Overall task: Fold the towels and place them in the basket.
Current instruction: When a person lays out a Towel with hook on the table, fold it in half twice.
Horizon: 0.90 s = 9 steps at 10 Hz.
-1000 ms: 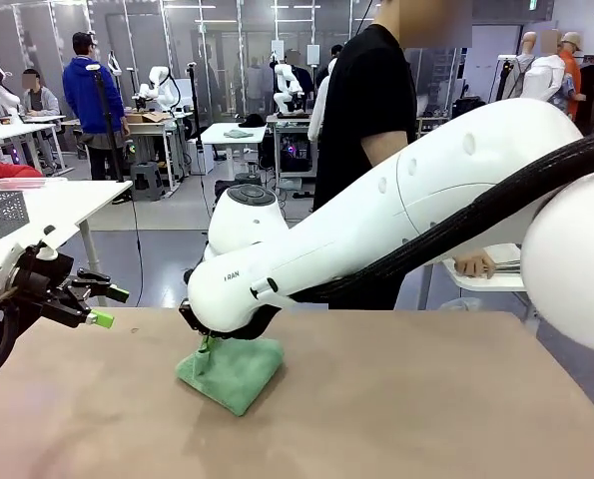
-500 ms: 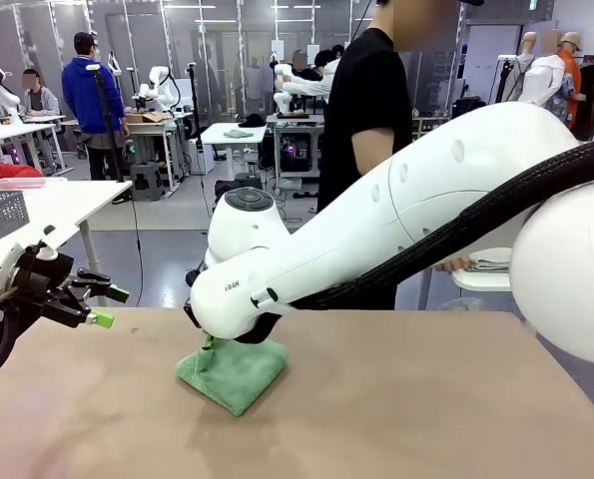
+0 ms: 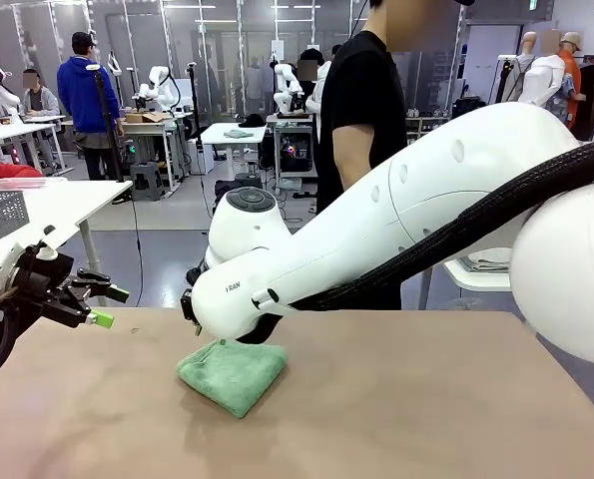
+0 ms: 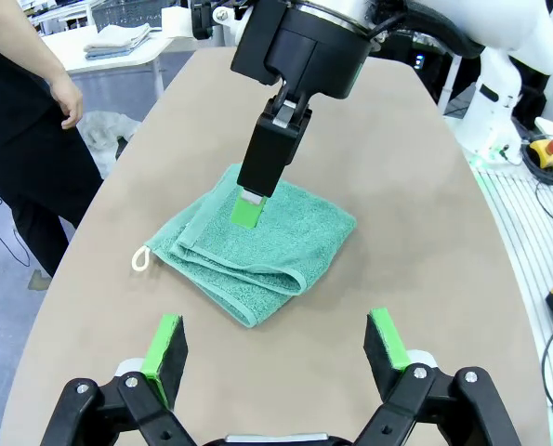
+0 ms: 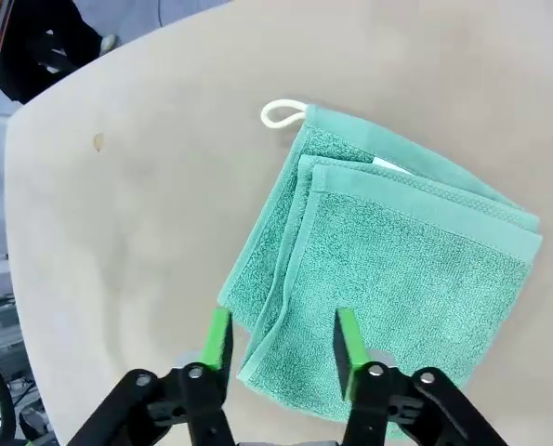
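At the left, above the table's edge, the left arm's jaws are held wide with nothing between the green pads, well apart from the work. Somewhat left of the table's middle the mint green towel is laid flat. It is folded into a small thick square, with its white hanging loop lying out at one corner. Directly over it the right arm's jaws are parted, narrower than the left pair, and nothing is clamped; whether a pad tip brushes the pile cannot be told.

The towel is judged light, soft and limp, with terry that should be gripped well by the pads — but the stacked layers are expected to slide and fall open if only the top one is pinched. Hold is best taken across the whole stack at the hemmed open edges — all layers trapped together for the carry to the basket.
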### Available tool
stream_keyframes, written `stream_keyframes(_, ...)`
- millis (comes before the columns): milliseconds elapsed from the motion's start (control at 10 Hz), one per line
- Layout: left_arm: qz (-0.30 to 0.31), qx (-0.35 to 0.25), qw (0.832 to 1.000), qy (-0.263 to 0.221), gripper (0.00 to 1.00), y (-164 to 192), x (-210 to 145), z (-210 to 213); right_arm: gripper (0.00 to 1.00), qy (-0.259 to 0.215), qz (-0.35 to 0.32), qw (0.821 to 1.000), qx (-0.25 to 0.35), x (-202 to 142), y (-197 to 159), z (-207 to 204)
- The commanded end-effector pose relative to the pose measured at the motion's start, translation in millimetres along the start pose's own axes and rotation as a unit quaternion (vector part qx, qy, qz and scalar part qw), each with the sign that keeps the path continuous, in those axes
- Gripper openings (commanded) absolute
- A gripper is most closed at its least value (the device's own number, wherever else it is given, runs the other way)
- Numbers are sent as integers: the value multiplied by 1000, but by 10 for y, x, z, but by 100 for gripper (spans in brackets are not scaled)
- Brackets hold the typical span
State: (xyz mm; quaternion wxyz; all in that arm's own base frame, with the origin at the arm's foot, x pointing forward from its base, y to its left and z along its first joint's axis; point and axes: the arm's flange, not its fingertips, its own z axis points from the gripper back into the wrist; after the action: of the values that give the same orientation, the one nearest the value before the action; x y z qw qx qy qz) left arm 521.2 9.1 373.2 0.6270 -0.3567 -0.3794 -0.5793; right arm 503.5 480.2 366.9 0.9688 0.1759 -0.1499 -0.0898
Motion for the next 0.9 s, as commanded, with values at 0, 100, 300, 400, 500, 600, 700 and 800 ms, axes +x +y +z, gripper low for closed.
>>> stream_keyframes(0, 3, 0, 1000, 0, 97, -2, 13, 4, 70, 14, -8, 1000, -19, -166, -244, 142)
stream_keyframes(100, 3, 0, 1000, 0, 97, -2, 13, 4, 70, 59, 30, 998, -24, -218, -477, 250)
stream_keyframes(300, 3, 0, 1000, 0, 97, -2, 13, 4, 70, 90, 21, 996, -17, -254, -966, 431)
stream_keyframes(400, 3, 0, 1000, 0, 97, -2, 13, 4, 70, 99, 0, 995, -9, -248, -1121, 458)
stream_keyframes(500, 3, 0, 1000, 0, 97, -2, 13, 4, 70, 83, -37, 996, -2, -253, -1220, 467)
stream_keyframes(600, 3, 0, 1000, 0, 97, -2, 13, 4, 70, 52, -88, 995, 13, -222, -1256, 489)
stream_keyframes(700, 3, 0, 1000, 0, 97, -2, 13, 4, 70, 52, -119, 991, 27, -218, -1275, 482)
stream_keyframes(800, 3, 0, 1000, 0, 97, -2, 13, 4, 70, 47, -139, 989, 28, -242, -1284, 490)
